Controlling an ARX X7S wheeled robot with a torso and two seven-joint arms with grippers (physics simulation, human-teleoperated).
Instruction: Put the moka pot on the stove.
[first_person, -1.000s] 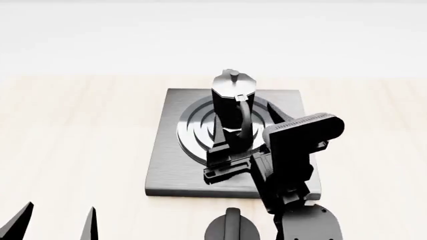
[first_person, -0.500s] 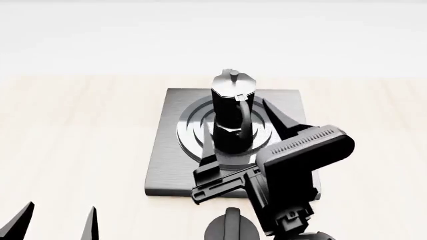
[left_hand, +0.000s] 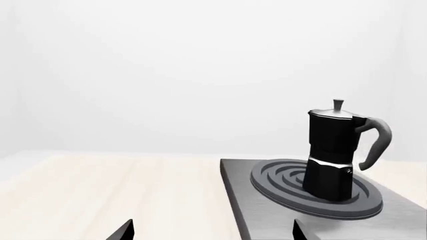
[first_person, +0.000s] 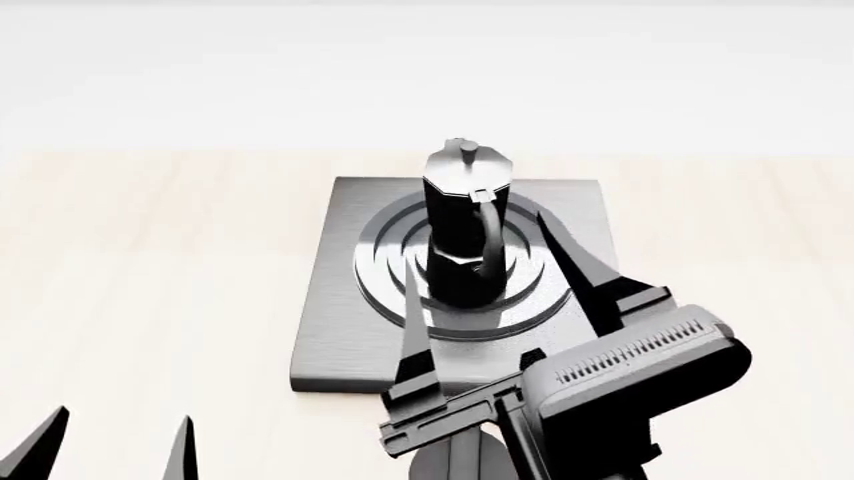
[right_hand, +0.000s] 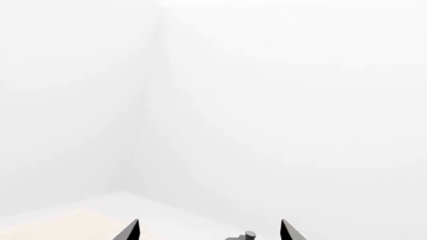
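On the stove (first_person: 350, 340), moka pot (first_person: 465, 225) upright, right fingers (first_person: 414, 330) spread nearby

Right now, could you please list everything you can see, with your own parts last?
moka pot: one, black with a silver-grey lid, upright on the burner.
stove: one, brushed-grey plate with a ringed burner, on the table.
table: one, light wood, under the stove.
round black object: one, near edge, mostly hidden.
right claw: one, black, open, fingers near the pot.
left claw: one, black, open, only fingertips visible.
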